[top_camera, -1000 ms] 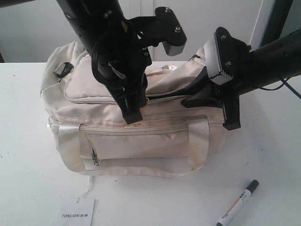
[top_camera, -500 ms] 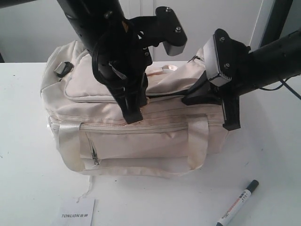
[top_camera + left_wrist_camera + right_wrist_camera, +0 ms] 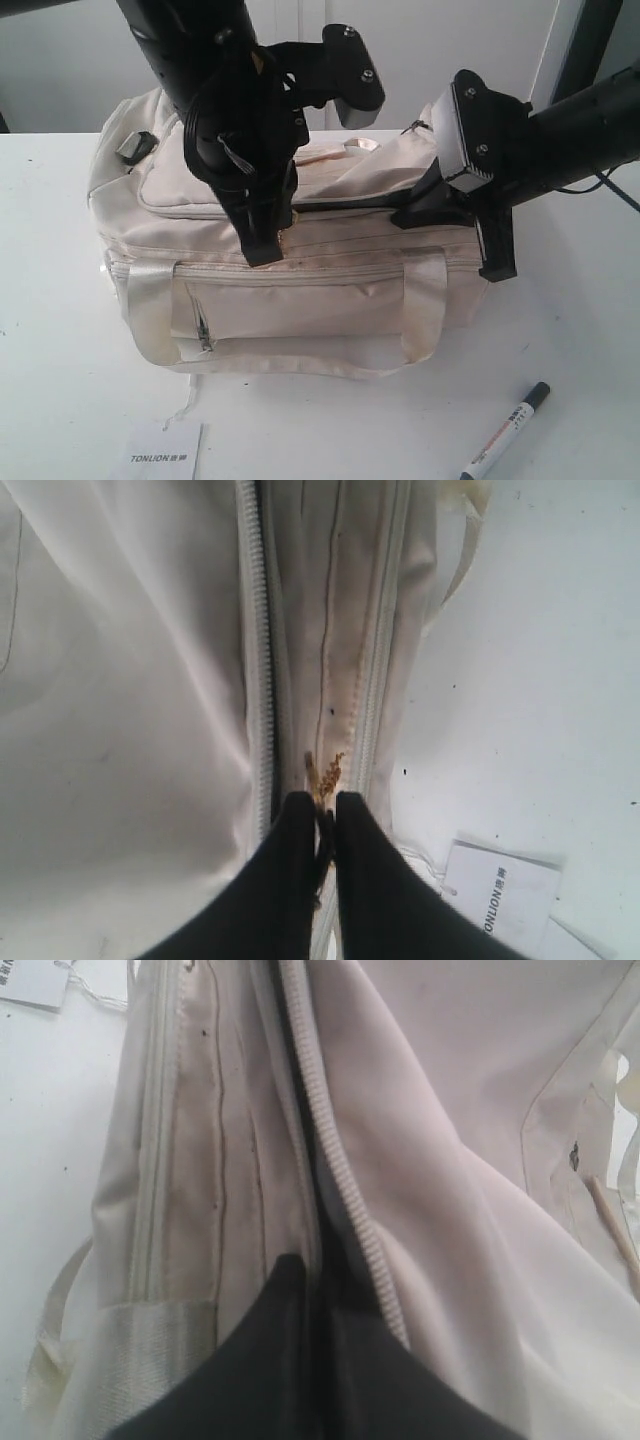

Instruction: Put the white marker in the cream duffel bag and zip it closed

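Observation:
The cream duffel bag (image 3: 300,300) lies on the white table. Along its top flap, my left gripper (image 3: 258,252) (image 3: 320,806) is shut on the gold zipper pull (image 3: 322,773). At the bag's right end, my right gripper (image 3: 405,214) (image 3: 310,1270) is shut on the bag's fabric edge beside the zip teeth (image 3: 340,1170). A dark slit of open zip (image 3: 345,205) runs between the two grippers. The white marker (image 3: 505,432) with its black cap lies on the table at the front right, away from both grippers.
A flat white card printed TONLION (image 3: 165,455) (image 3: 500,895) lies in front of the bag at the table's near edge. A loose thread (image 3: 188,398) trails from the bag's lower front. Bare table surrounds the marker.
My left gripper has slid left along the top zip with the pull in it, and the dark slit behind it is longer. The right gripper has held its place.

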